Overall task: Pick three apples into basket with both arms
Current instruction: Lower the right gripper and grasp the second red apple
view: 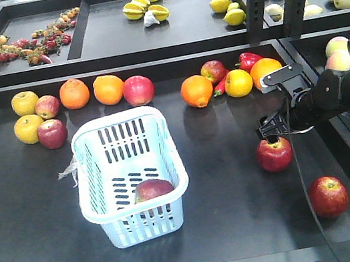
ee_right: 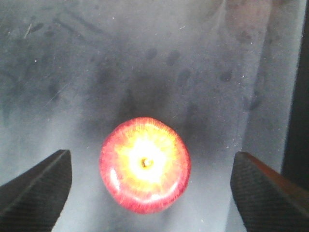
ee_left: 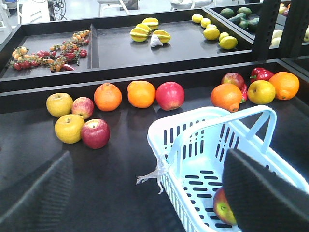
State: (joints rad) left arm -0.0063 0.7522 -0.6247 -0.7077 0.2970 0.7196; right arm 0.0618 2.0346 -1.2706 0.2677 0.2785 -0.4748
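**Right gripper** (view: 275,131): fingers (ee_right: 34,193) spread wide, holding nothing. It points down at the black table (view: 33,251), directly over apple 1.

**Apple 1** (ee_right: 145,164): dark red with a yellow flush round the stem. It stands upright with the stem axis vertical, pointing up at the wrist camera. It is centred between the 2 fingers and clear of both, on the table right of the basket.

**Apple 2** (view: 328,196): red, upright, stem dimple on top. It lies nearer the front edge, to the right of apple 1 and well apart from it.

**Left gripper** (ee_left: 147,188): fingers spread, empty, to the left of the basket and facing it.

**Basket** (view: 115,118): pale blue-white with slotted walls, standing upright at mid-table. Its long axis runs from the back of the table toward the front. 1 handle (ee_left: 260,113) is raised.

**Apple 3** (view: 153,189): dark red, on the basket floor at the near end. Its stem direction cannot be told.

**Fruit row** (view: 108,89): oranges, yellow apples and red apples along the back edge, behind the basket.
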